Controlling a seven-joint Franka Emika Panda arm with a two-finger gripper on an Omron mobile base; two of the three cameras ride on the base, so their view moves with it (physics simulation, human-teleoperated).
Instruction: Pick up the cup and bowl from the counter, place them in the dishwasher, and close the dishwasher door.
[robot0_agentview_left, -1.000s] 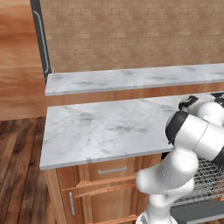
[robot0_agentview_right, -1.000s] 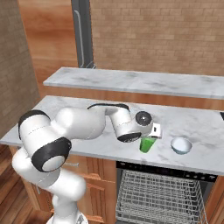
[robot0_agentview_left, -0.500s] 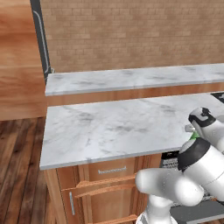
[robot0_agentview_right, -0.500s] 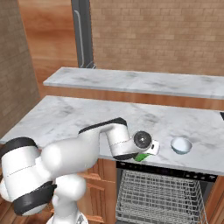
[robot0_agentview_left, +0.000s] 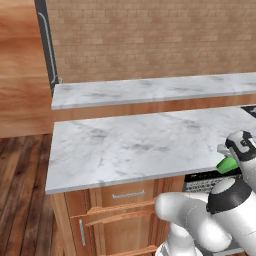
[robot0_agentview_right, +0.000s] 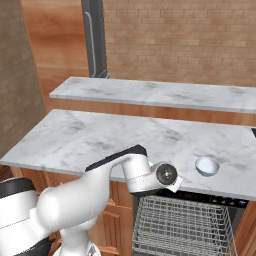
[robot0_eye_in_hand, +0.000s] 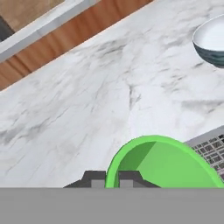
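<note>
End effector (robot0_eye_in_hand: 112, 177): two small dark fingertips (robot0_eye_in_hand: 93, 177) pinched on the near rim of the small bright green plain cup (robot0_eye_in_hand: 164, 162), one tip either side of the wall. Grasp confirmed in the hand view; the cup mouth faces the camera.

Left base view: green cup (robot0_agentview_left: 227, 164) sits off the front edge of the white-grey veined marble bench (robot0_agentview_left: 140, 145), beside the wrist and above the black top strip of the built-in dishwasher (robot0_agentview_left: 207, 176).

Right base view: the hand hangs at the bench front edge, over the grey wire rack (robot0_agentview_right: 182, 225) of the open dishwasher.

Small round pale blue-white bowl (robot0_agentview_right: 207, 166): upright on the bench near its front edge, to the right of the hand, apart from it. In the hand view the bowl (robot0_eye_in_hand: 211, 40) sits at upper right.

Narrower long marble ledge (robot0_agentview_right: 160, 94) behind the bench, below the brick wall (robot0_agentview_right: 185, 40).
</note>
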